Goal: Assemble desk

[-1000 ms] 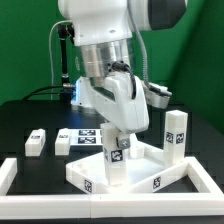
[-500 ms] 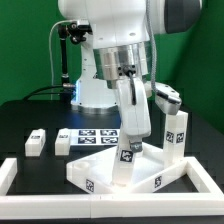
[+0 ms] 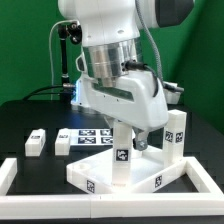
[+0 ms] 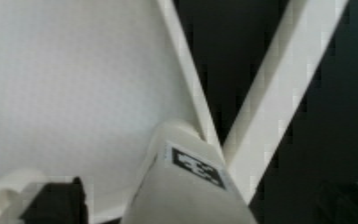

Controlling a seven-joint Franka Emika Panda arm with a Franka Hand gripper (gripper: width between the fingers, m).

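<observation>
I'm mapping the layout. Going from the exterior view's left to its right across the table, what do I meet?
leftmost lying leg → second lying leg → marker board → upright leg on the tabletop → standing leg far right

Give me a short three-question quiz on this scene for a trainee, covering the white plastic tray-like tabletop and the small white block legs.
1. True or false: the white block leg under the gripper stands upright inside the white plastic tray-like tabletop.
2. How many small white block legs lie flat on the black table, at the exterior view's left?
3. Where is the fourth leg? A) lying flat in the tray. B) standing upright at the exterior view's right. C) clamped in the gripper.
Key: 1 true; 2 two; 3 B.
</observation>
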